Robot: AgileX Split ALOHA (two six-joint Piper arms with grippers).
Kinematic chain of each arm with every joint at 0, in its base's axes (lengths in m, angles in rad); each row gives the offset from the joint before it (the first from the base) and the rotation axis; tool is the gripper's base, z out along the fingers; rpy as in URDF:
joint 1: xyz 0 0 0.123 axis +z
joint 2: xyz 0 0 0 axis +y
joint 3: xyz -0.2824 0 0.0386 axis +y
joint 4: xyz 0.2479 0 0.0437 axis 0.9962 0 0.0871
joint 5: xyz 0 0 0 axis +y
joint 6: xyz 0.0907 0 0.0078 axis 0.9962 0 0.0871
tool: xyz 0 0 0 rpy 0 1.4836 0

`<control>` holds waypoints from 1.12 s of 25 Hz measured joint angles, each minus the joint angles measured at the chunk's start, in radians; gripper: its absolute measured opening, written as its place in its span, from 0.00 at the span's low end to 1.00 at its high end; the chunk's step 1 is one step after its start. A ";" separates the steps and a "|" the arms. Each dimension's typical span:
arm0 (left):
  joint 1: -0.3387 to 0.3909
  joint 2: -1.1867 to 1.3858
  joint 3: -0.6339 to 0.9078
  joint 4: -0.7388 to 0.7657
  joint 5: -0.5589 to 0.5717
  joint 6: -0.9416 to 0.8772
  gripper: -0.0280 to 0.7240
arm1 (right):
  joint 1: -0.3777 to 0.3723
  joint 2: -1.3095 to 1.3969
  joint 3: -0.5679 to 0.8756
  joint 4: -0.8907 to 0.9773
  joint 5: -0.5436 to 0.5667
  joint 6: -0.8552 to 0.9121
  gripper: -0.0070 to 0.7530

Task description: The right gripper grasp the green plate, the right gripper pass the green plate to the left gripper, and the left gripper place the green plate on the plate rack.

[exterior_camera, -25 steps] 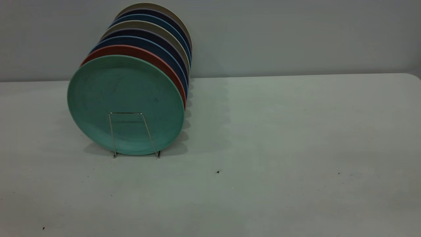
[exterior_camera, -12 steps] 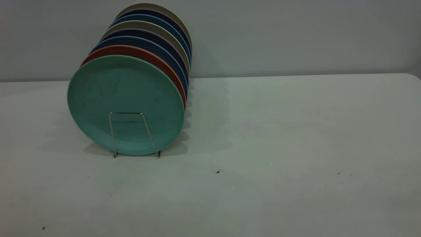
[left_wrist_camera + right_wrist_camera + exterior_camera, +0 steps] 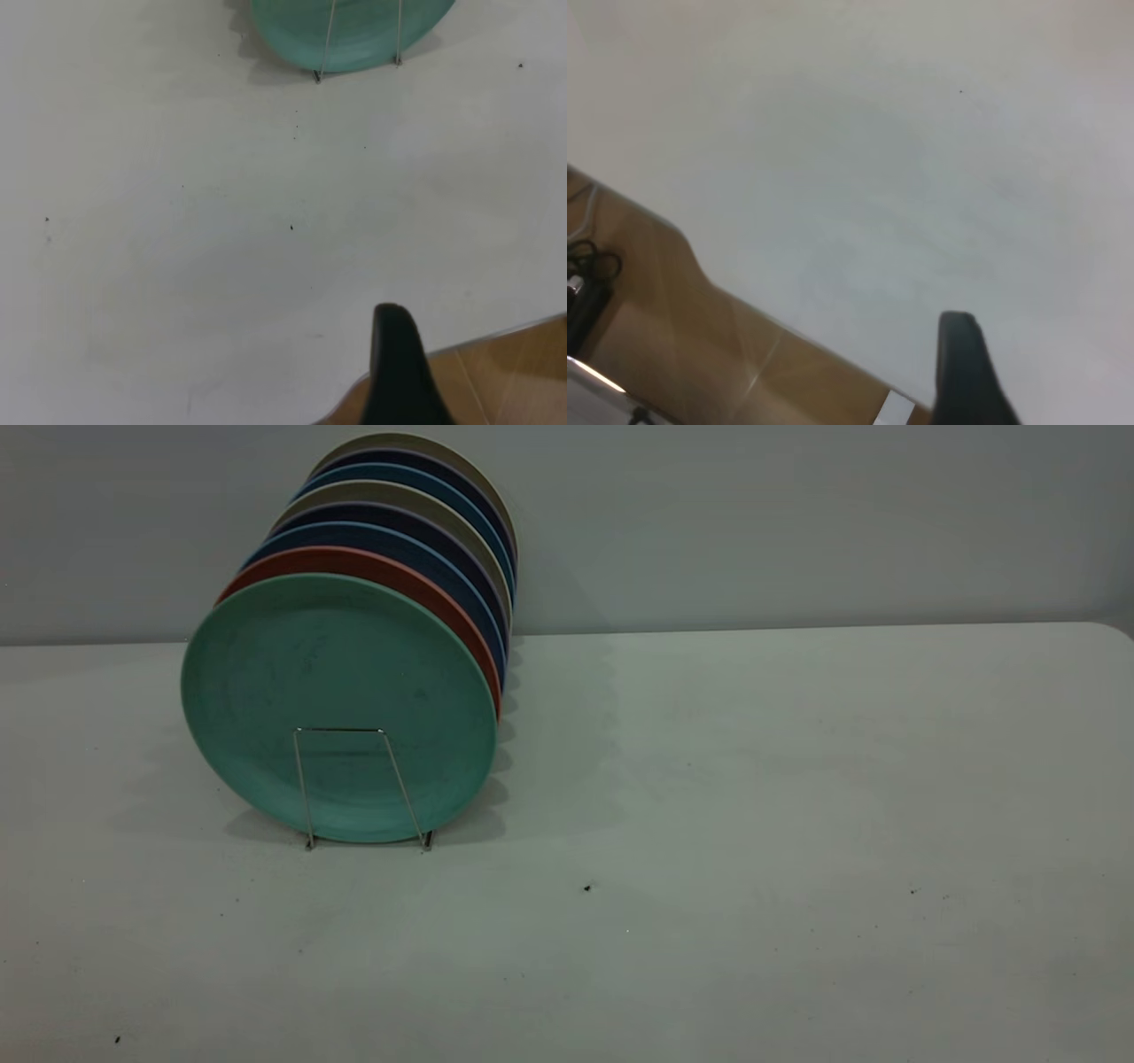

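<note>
The green plate (image 3: 337, 704) stands upright at the front of the plate rack (image 3: 306, 788), behind its front wire loop. Its lower edge (image 3: 354, 35) and the rack's loop (image 3: 330, 35) also show in the left wrist view. Neither arm shows in the exterior view. My left gripper (image 3: 400, 367) hangs over the table's edge, well away from the plate, with nothing seen in it. My right gripper (image 3: 964, 372) hangs over another stretch of table edge, with no plate in its view.
Behind the green plate stand a salmon-pink plate (image 3: 381, 568), dark blue plates (image 3: 407, 545) and beige ones in the same rack. The white table (image 3: 753, 779) stretches to the right. Wooden floor (image 3: 518, 372) and black cables (image 3: 585, 274) lie beyond the table's edge.
</note>
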 joint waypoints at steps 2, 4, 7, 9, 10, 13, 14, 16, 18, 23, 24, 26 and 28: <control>0.000 0.000 0.000 0.000 -0.002 0.000 0.70 | 0.000 0.000 0.000 0.001 0.000 0.005 0.59; 0.000 0.000 0.000 0.000 -0.002 0.000 0.70 | 0.000 0.000 0.001 0.001 0.000 0.007 0.57; 0.000 0.000 0.000 0.000 -0.002 0.000 0.70 | 0.000 0.000 0.001 0.001 -0.001 0.008 0.53; 0.000 0.000 0.000 0.000 -0.002 0.000 0.70 | 0.000 0.000 0.001 0.001 -0.001 0.008 0.51; 0.000 0.000 0.000 0.000 -0.002 0.000 0.70 | 0.000 0.000 0.001 0.001 -0.001 0.008 0.50; 0.000 -0.002 0.000 0.000 -0.002 0.000 0.70 | 0.000 -0.002 0.001 0.001 -0.001 0.009 0.48; 0.000 -0.004 0.000 0.000 -0.002 0.000 0.70 | -0.004 -0.012 0.001 0.001 -0.001 0.009 0.47; 0.000 -0.006 0.000 0.000 -0.002 0.000 0.70 | -0.040 -0.042 0.001 0.003 -0.002 0.009 0.45; 0.000 -0.008 0.000 0.000 -0.002 0.000 0.70 | -0.098 -0.081 0.001 0.004 -0.002 0.009 0.43; 0.000 -0.008 0.000 0.000 -0.002 0.000 0.70 | -0.245 -0.160 0.001 0.004 -0.001 0.009 0.38; 0.000 -0.008 0.000 0.000 -0.002 0.000 0.70 | -0.265 -0.171 0.001 0.004 -0.001 0.009 0.37; 0.000 -0.008 0.000 0.000 -0.002 0.000 0.70 | -0.294 -0.175 0.001 0.004 0.000 0.009 0.35; 0.000 -0.008 0.000 0.000 -0.002 0.000 0.70 | -0.313 -0.175 0.001 0.004 0.000 0.009 0.34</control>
